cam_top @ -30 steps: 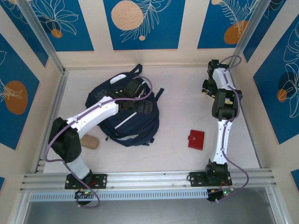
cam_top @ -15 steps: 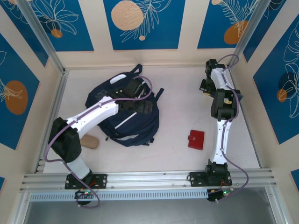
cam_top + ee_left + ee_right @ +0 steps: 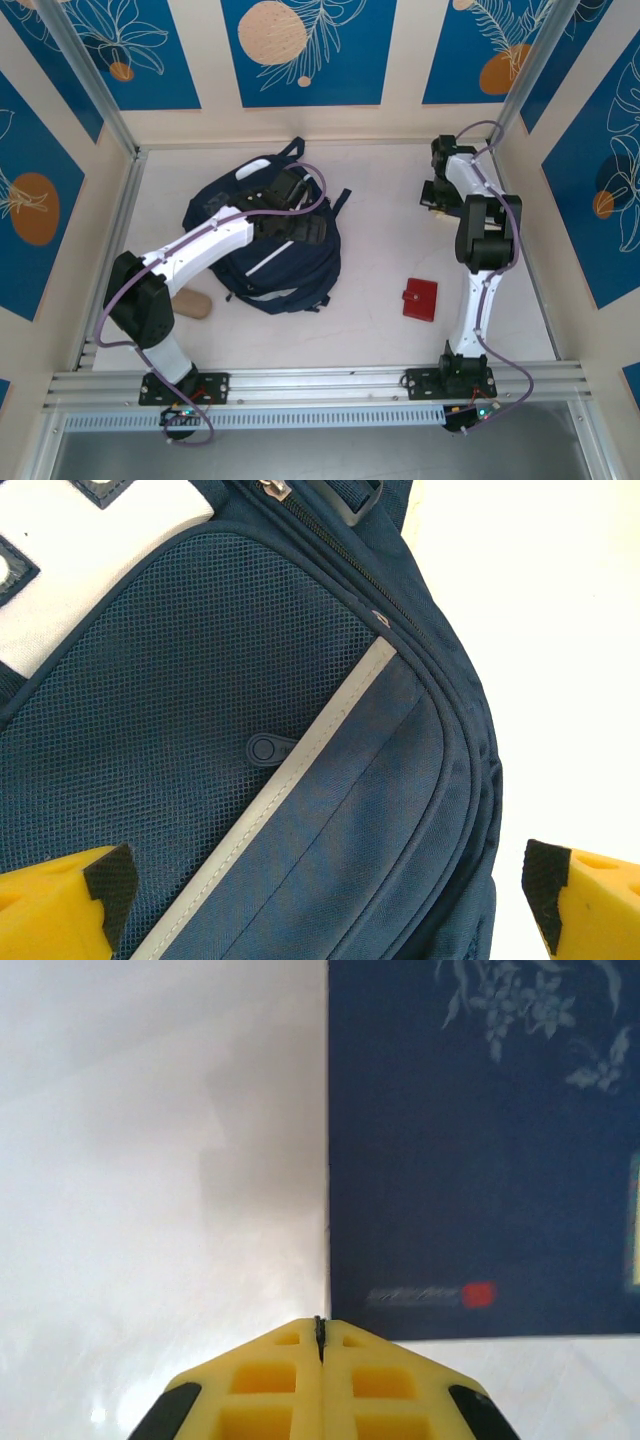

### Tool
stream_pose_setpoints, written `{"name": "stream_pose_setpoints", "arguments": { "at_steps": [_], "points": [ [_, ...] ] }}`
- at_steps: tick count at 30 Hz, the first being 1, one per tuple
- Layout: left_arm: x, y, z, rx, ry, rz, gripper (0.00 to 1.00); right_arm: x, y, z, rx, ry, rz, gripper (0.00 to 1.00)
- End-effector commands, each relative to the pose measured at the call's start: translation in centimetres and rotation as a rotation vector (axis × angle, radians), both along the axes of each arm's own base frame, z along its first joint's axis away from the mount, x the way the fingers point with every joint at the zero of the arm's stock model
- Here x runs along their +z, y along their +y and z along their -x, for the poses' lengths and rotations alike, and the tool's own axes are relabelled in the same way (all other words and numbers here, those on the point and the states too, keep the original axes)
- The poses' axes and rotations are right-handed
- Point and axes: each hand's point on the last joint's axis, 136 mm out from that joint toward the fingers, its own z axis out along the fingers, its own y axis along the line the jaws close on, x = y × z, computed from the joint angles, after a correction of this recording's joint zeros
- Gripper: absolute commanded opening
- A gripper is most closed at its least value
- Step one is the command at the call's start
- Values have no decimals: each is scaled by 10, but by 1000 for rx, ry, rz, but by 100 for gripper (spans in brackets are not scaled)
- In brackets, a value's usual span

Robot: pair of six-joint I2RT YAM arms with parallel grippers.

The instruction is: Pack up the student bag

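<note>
The left tool (image 3: 326, 885) gapes wide over the student bag (image 3: 180, 680); the right tool (image 3: 320, 1332) is clenched empty.

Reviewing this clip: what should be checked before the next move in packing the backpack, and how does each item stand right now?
1. The left end effector is open above the backpack: ok.
2. The right end effector is empty: ok, shut on nothing.
3. The right end effector is near the red wallet: not ok, it faces the dark blue notebook.
4. The red wallet lies free on the table, apart from the backpack: ok.
5. The backpack is unzipped: cannot tell.
</note>
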Motion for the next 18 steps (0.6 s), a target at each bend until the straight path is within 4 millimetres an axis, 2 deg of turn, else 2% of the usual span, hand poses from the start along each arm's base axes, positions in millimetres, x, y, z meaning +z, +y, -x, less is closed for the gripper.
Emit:
{"name": "stream_pose_setpoints", "arguments": {
  "at_steps": [1, 6, 8, 9, 11, 15, 18],
  "points": [
    [5, 4, -3, 16, -2, -5, 100, 18, 47, 14, 96, -46, -84, 0],
    [5, 9, -5, 41, -10, -15, 100, 20, 116, 55, 233, -34, -212, 0],
    [7, 10, -5, 46, -16, -15, 100, 21, 130, 68, 267, -31, -238, 0],
    [7, 9, -6, 45, -18, -14, 100, 23, 130, 71, 259, -42, -232, 0],
    [8, 9, -6, 44, -21, -12, 100, 31, 120, 68, 216, -84, -203, 3],
    [10, 6, -7, 39, -21, -5, 100, 48, 72, 45, 47, -168, -99, 45],
    [10, 8, -7, 42, -22, -9, 100, 53, 35, 25, -35, -209, 1, 58]
  ]
}}
